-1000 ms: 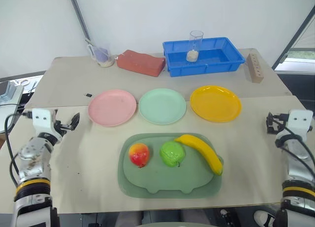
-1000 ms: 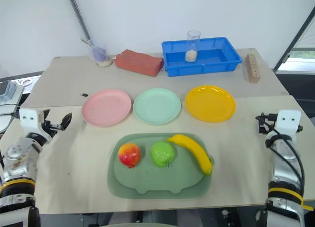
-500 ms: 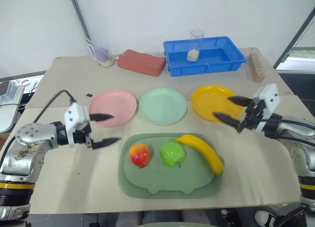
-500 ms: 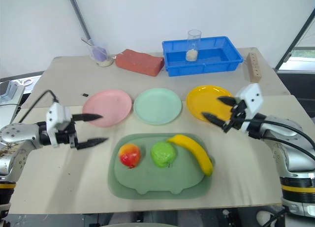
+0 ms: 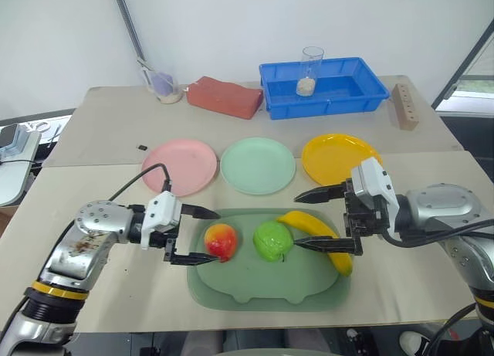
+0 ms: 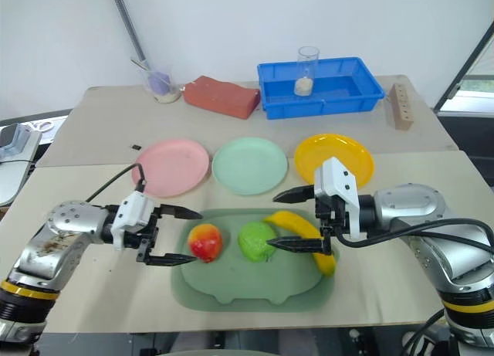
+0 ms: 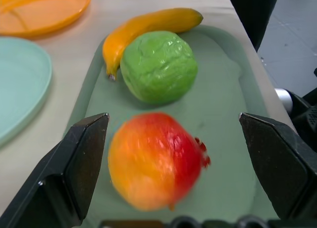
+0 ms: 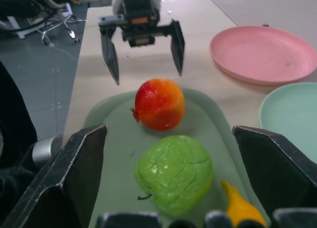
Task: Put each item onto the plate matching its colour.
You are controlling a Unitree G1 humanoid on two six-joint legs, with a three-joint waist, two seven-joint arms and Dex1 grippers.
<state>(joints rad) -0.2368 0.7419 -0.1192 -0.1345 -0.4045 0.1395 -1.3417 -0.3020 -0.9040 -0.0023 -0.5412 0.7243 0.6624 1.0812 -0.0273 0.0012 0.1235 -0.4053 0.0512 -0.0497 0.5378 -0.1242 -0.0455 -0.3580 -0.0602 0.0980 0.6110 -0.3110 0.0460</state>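
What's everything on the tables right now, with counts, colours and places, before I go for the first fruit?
red-orange apple: 1, on the tray, leftmost fruit
green apple: 1, on the tray, middle
banana: 1, yellow, on the tray, right side
tray: 1, dull green, near table
pink plate: 1, left of the row beyond the tray
mint green plate: 1, middle of the row
yellow plate: 1, right of the row
blue bin: 1, far table
glass: 1, clear, in the bin
brick: 1, red, left of the bin
cup: 1, clear, far left
wooden block: 1, far right
left pincer: open, beside the red-orange apple
right pincer: open, over the banana
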